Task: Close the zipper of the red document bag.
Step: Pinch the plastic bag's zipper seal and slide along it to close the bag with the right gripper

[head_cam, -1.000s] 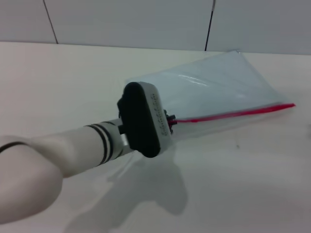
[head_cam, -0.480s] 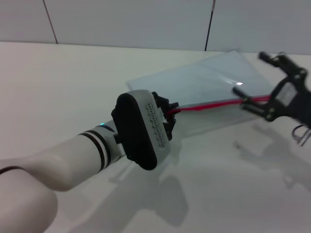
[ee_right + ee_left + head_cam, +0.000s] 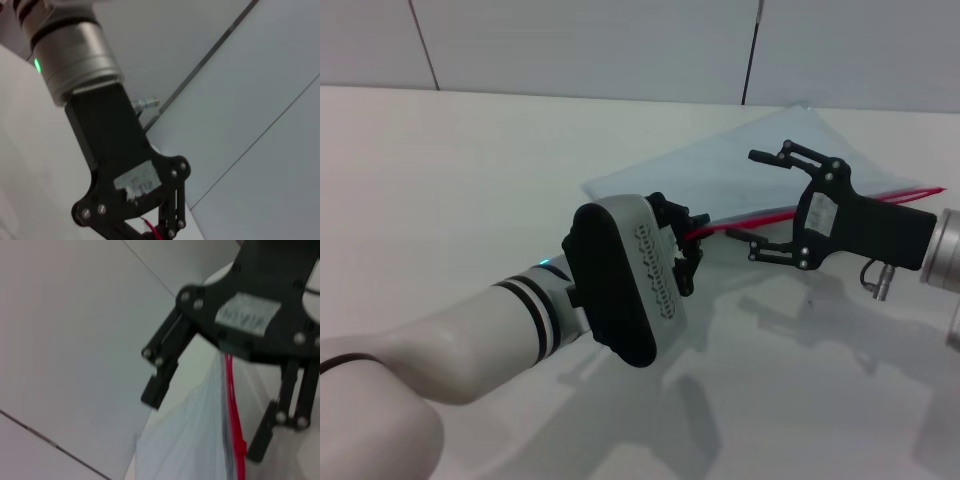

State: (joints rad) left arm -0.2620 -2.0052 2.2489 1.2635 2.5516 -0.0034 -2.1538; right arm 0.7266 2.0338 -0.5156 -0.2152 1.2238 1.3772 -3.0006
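Observation:
The red document bag is a pale translucent pouch with its zipper edge held up off the white table, also seen in the left wrist view. Its zipper is a thin red strip along the near edge, partly hidden behind the right gripper. My left gripper is shut on the zipper's left end; the right wrist view shows it pinching a bit of red. My right gripper reaches in from the right, open, one finger on each side of the zipper line, just right of the left gripper.
The white table stretches left and toward me. A pale panelled wall rises behind its far edge. My left forearm crosses the lower left of the head view.
My right gripper came into view from the right and has moved left along the zipper until it is close to the left gripper. The left gripper has turned and shifted slightly right.

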